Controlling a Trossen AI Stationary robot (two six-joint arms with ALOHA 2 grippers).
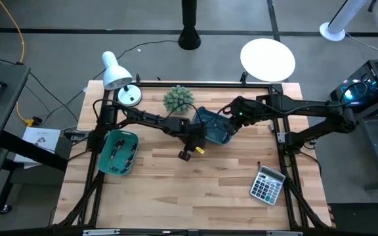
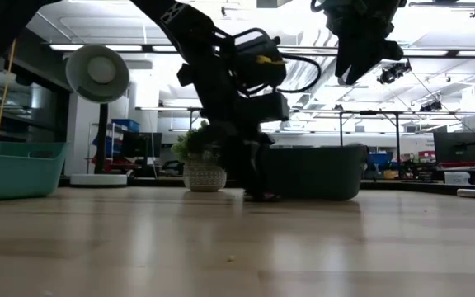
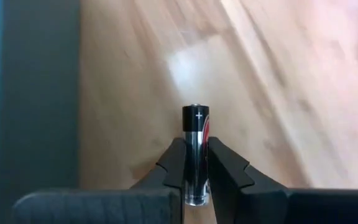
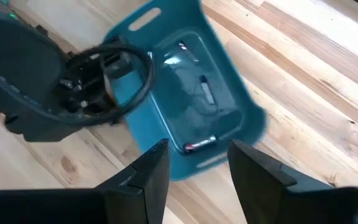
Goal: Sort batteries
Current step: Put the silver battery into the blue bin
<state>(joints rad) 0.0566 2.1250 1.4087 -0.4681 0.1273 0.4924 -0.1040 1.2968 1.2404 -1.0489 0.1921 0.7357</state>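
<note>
One dark battery [image 3: 196, 152] is pinched between the left gripper [image 1: 186, 152] fingers, low over the table [image 1: 176, 190] centre; three batteries [image 4: 205, 90] are seen in the blue tray [image 4: 241, 106] at one o'clock, beneath the spread, empty right gripper [image 4: 197, 165]; several more lie in the teal tray [image 1: 118, 152] at nine o'clock; a calculator [image 1: 268, 183] sits at four o'clock.

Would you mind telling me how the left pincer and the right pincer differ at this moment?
The left pincer is shut on a black battery; the right pincer is open and holds nothing. In the high view the left pincer is beside the blue tray, over bare table, while the right pincer hangs above that tray, which holds a few batteries. Both have dark fingers.
</note>
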